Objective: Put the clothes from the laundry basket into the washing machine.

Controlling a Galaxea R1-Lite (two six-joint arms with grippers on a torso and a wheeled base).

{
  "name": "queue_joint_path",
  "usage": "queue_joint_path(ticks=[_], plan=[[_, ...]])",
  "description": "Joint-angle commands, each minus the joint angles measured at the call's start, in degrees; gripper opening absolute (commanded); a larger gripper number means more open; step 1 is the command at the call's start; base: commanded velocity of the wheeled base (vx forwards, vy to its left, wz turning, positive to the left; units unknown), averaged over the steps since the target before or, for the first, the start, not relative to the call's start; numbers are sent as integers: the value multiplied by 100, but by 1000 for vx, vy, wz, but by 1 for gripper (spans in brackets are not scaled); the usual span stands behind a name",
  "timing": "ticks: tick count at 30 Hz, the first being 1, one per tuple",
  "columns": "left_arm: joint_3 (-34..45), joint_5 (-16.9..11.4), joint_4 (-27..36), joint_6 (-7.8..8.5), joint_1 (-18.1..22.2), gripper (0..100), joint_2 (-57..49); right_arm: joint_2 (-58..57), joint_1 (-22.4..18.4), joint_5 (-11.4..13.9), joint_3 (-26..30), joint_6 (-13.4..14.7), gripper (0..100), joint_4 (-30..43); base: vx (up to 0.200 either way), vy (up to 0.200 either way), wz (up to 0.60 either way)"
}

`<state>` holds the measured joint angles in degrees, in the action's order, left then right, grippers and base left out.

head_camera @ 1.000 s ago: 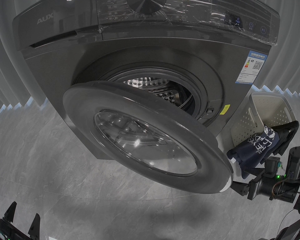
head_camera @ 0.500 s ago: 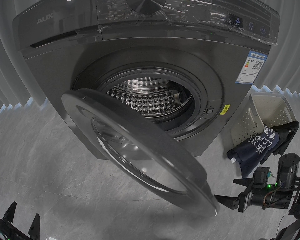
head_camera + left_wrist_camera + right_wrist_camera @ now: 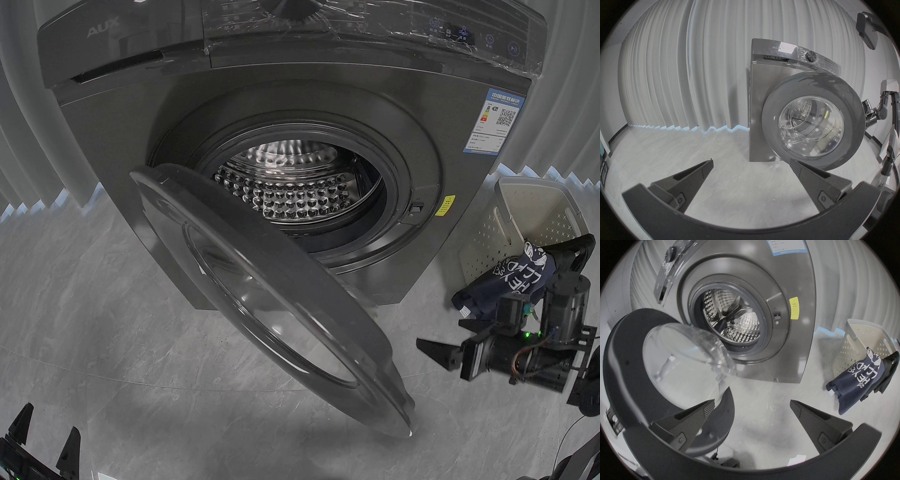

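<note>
Washing machine [image 3: 125, 144]: door [image 3: 281, 294] hinged on its left side and swung wide, free edge out over the floor [image 3: 94, 325], drum [image 3: 294, 187] mouth unobstructed. Laundry basket [image 3: 544, 206]: on the floor beside the machine's right front corner, a navy garment [image 3: 512, 281] draped over its front rim with its long axis hanging down toward the floor, and a black garment [image 3: 578, 247] over the rim just beside it. Right gripper [image 3: 750, 402]: fingers apart and empty, pointing toward the door's free edge, in the open floor between door and basket; left gripper [image 3: 750, 161]: fingers apart and empty, well apart from the machine.
</note>
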<state>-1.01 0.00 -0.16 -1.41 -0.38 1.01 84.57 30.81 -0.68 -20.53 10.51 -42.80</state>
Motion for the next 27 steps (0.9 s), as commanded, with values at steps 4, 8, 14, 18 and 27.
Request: queue_joint_path(ticks=[4,8,14,18,27], plan=[[92,0,-2,-8,3,100,-84,1220,-312,-441,-1032,206,100,-501,0,0,0],[101,0,-2,-17,3,100,-84,1528,-180,-424,-1111,206,100,-598,0,0,0],[101,0,-2,-17,-6,100,-84,1616,365,-371,-1014,232,100,-791,0,0,0],[92,0,-2,-17,-6,100,-84,1572,549,-362,-786,241,100,-800,0,0,0],[92,0,-2,-8,3,100,-84,1044,822,-292,-171,250,100,-800,0,0,0]])
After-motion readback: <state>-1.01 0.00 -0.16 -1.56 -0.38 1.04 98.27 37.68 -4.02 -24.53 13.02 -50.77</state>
